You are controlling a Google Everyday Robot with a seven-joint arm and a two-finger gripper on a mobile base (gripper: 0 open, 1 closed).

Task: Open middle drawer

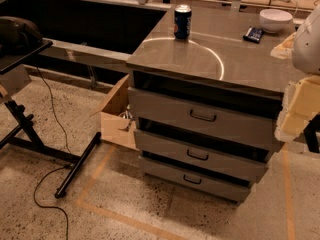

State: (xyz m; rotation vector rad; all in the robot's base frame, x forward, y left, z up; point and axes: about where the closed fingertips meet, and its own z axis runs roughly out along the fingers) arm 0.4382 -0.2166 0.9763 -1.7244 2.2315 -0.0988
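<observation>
A grey metal cabinet (220, 59) stands in the middle of the camera view with three drawers stacked in its front. The middle drawer (165, 145) is wide and shallow, with a small dark loop handle (197, 155) at its centre. A dark gap shows above its front. The taller top drawer (150, 104) is above it and the narrowest drawer (160, 168) below. My arm's white and cream parts fill the right edge. My gripper (299, 115) is there, beside the cabinet's right end, higher than the cabinet top and apart from the middle handle.
On the cabinet top stand a blue soda can (182, 21), a white bowl (275, 20) and a dark packet (254, 34). An open cardboard box (118, 116) sits left of the cabinet. A black stand (30, 134) and a cable (47, 204) are on the left floor.
</observation>
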